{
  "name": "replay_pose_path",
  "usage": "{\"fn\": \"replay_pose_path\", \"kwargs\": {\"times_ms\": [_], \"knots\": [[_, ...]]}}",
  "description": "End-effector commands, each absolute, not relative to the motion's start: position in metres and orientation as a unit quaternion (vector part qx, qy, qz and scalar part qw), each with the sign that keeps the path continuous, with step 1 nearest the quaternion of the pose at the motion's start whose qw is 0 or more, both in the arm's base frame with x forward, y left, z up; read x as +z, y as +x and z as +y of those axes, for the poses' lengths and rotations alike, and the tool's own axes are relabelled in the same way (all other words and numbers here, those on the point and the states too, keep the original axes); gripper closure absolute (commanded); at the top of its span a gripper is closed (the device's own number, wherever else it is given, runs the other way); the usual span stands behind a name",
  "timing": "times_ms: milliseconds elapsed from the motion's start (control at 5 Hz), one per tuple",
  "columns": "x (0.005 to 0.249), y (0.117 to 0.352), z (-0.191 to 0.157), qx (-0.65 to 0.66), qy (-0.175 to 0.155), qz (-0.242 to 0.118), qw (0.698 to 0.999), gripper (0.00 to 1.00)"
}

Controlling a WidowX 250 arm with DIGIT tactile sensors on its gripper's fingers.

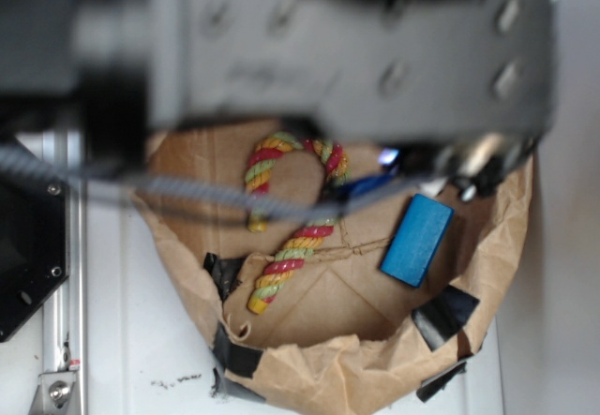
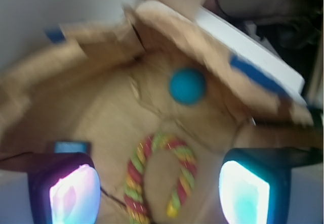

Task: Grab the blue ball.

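- The hand (image 2: 159,191), wrist view: two glowing pads, one (image 2: 73,193) at lower left and one at lower right, stand wide apart with nothing between them but the paper floor and a rope; the hand holds nothing.
- The blue ball (image 2: 187,86), wrist view: it lies above centre of the frame on the crumpled brown paper lining (image 2: 101,107), just beside the raised paper wall at upper right and well ahead of the pads. In the exterior view the ball cannot be made out; the dark arm body (image 1: 356,50) fills the top of that frame.
- Risk 1: the red, yellow and green rope (image 2: 157,178) lies looped between the pads in the wrist view. Closing here would catch nothing; the pads are still well above the rope.
- Risk 2: the ball sits close against the paper wall. A pad coming down on that side may press into the fold, crush paper, or nudge the ball so that it rolls away.
- Risk 3: the blue rectangular block (image 1: 416,239), right of centre in the exterior view, shares the ball's colour family and could be mistaken for the target.
- Risk 4: both views are blurred, which makes alignment harder to judge.
- Writing: no brand, label or legible text shows in either view; the black tape patches (image 1: 443,314) are unmarked.
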State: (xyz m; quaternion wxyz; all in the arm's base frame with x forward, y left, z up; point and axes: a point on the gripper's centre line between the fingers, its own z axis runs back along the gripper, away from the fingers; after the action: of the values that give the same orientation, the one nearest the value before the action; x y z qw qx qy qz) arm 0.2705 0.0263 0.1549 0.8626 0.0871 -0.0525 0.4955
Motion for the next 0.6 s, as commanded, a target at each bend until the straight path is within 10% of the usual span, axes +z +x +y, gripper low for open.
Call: {"fn": "replay_pose_path", "kwargs": {"times_ms": [0,400], "knots": [[0.134,0.269,0.047,0.538,0.084,-0.059,0.836,0.0],[0.116,0.279,0.055,0.543,0.076,-0.019,0.836,0.0]]}}
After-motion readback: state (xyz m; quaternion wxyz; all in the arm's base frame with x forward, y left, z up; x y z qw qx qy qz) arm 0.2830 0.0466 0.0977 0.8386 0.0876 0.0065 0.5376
